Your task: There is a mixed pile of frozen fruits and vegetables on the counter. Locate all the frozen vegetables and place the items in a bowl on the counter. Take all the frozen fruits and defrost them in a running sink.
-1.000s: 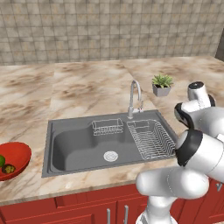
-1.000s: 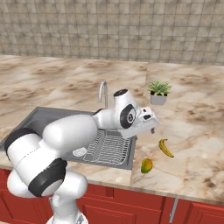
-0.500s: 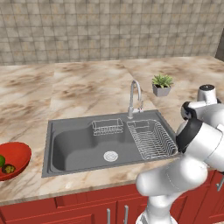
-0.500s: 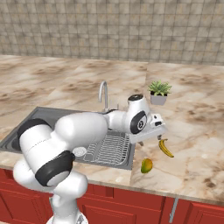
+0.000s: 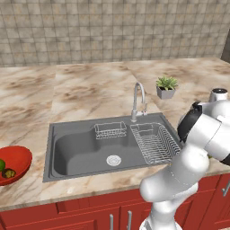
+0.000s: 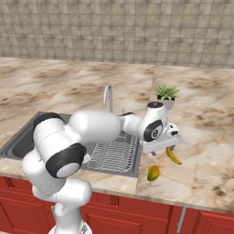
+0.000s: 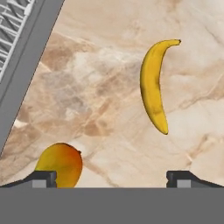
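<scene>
The 2-finger gripper [image 7: 111, 178] hovers spread wide over the marble counter [image 6: 210, 137] by the curved yellow banana [image 7: 155, 85], but it could easily clip the yellow-green oval fruit [image 7: 59, 165] below 1 fingertip and send it rolling off.

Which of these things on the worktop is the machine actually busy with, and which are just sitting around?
Part of the job: banana, oval fruit, red bowl holding green vegetables, sink.
Just lying about: potted plant, wire racks.
</scene>
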